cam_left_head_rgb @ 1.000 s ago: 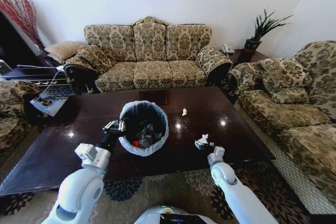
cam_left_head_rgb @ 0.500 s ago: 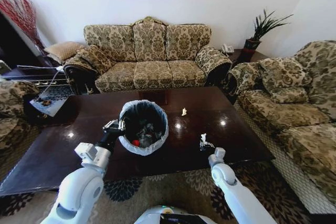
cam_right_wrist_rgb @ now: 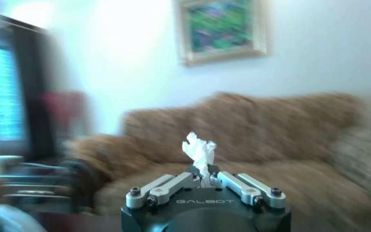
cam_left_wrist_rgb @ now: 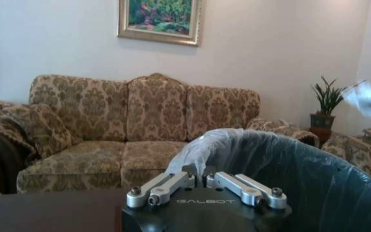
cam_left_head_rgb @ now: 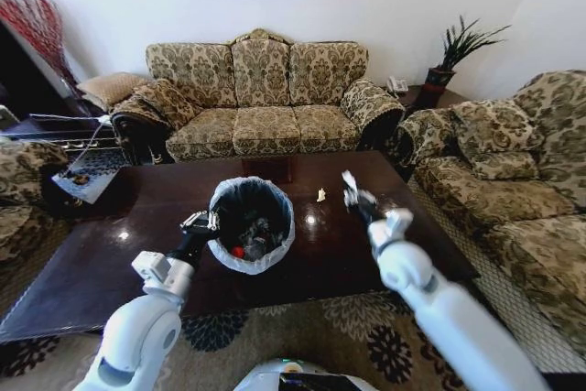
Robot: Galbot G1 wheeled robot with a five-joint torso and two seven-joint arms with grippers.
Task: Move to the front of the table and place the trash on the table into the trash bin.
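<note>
With the right end effector [cam_left_head_rgb: 351, 191] clamped on a white paper wad [cam_right_wrist_rgb: 199, 150] above the bench [cam_left_head_rgb: 92, 263], carry it fully over the bin [cam_left_head_rgb: 250, 223], whose liner rim the closed left end effector [cam_left_head_rgb: 200, 221] grips, before releasing.

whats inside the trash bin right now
Inside the trash bin, against its black inside, lies a heap of trash: dark pieces and one red bit. Anything under that heap is covered. The left gripper is shut on the liner at the rim.
</note>
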